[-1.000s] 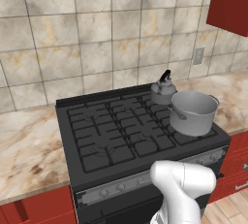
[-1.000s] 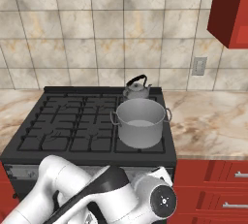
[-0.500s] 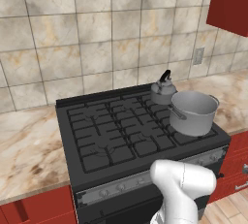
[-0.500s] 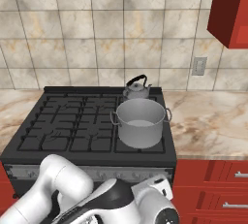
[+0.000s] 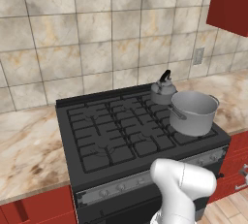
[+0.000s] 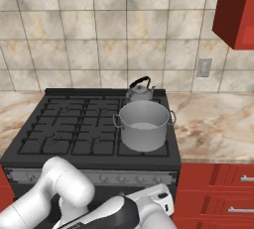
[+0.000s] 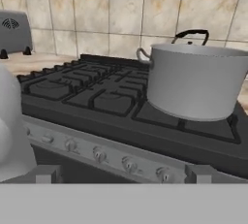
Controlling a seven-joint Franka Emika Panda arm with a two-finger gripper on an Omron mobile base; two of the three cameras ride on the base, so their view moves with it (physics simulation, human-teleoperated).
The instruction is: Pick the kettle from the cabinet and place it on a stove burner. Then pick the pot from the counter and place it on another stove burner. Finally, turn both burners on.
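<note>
The grey kettle (image 5: 163, 89) (image 6: 140, 91) stands on the back right burner, and its black handle (image 7: 190, 35) peeks over the pot. On the front right burner, just ahead of it, sits the wide steel pot (image 5: 193, 113) (image 6: 144, 125) (image 7: 196, 82). My gripper (image 7: 123, 174) is open and empty, low in front of the stove. It faces the silver knob panel (image 7: 99, 154) (image 5: 131, 185) (image 6: 99, 177) from a short distance, with several knobs in a row. The red cabinet (image 5: 230, 2) (image 6: 235, 10) hangs at the upper right.
The black cooktop (image 5: 111, 131) (image 6: 69, 124) has free grates on its left and middle. Marble counter (image 5: 24, 140) (image 6: 213, 124) runs on both sides. A grey toaster (image 7: 14, 31) stands on the left counter. Red drawers (image 6: 218, 193) are to the stove's right. A wall outlet (image 5: 198, 56) is above the counter.
My arm's lower links have shifted slightly in front of the stove. The kettle and the pot have not moved.
</note>
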